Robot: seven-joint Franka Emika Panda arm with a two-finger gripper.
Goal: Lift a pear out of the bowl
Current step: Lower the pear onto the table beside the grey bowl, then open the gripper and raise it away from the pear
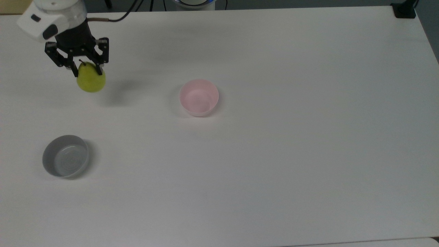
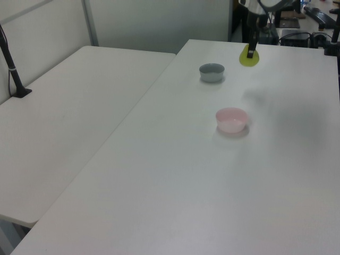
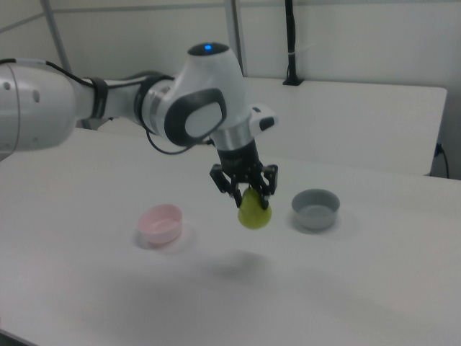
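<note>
Fingers (image 1: pixel 73 67) pinch the pear (image 1: pixel 91 81) at its narrow top, hanging it above the counter (image 1: pixel 274 154) — well left of the bowl (image 1: pixel 199 97) in the top view. Smooth, rounded skin looks slippery — a hold nearer its wide middle seems safer.

Pear (image 1: pixel 91 81), yellow-green, rounded, short dark stem up: hangs clear above the table, narrow top pinched between the fingers of the gripper (image 1: pixel 86 71), at about 10 o'clock in the top view. Bowl (image 1: pixel 199 97), small, round, pale pink inside, whitish outside: upright on the table, empty, well apart from the pear at its 4 o'clock.
</note>
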